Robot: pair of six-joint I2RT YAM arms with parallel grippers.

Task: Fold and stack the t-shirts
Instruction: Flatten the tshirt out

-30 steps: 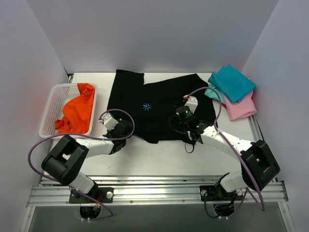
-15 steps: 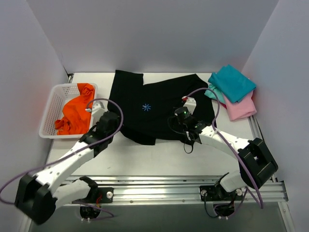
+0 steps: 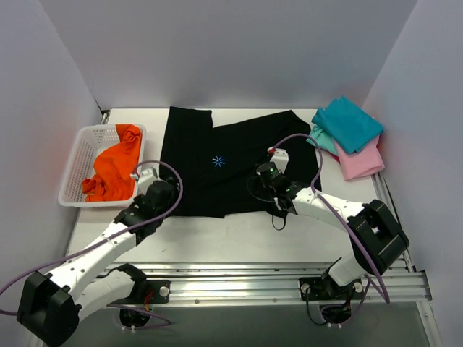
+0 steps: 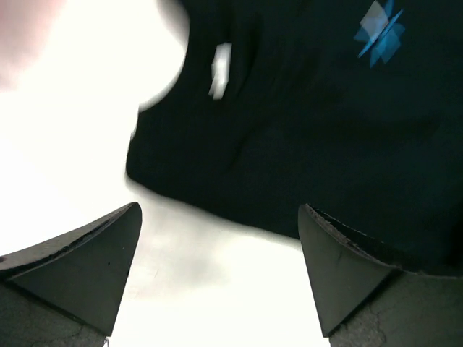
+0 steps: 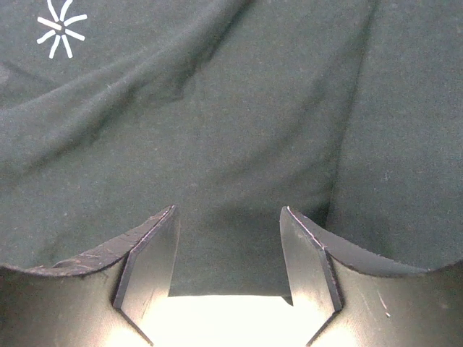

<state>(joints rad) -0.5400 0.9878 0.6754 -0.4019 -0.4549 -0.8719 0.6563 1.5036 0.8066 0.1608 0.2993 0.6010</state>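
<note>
While the black t-shirt [image 3: 231, 144] lies spread across the middle of the white table [image 3: 239, 242], its small light-blue starburst mark [image 3: 218, 161] facing up, both arms reach in toward its near hem. From the left wrist view, the left gripper [image 4: 218, 210] has its fingers [image 4: 94, 253] spread wide with nothing between them; bare table shows in the gap, and the shirt's lower left corner lies just ahead of the tips. Over on the right, the right gripper [image 5: 228, 210] sits at the hem with its fingers [image 5: 152, 249] partly apart. Dark cloth lies flat in the gap, with bright table showing beneath the edge, and I see no fold pinched there. Off in the far right corner, a folded teal t-shirt [image 3: 351, 124] rests on top of a folded pink t-shirt [image 3: 362, 163]. At the left edge, an orange t-shirt [image 3: 116, 166] is crumpled inside the white mesh basket [image 3: 72, 173], well apart from the black one.
</note>
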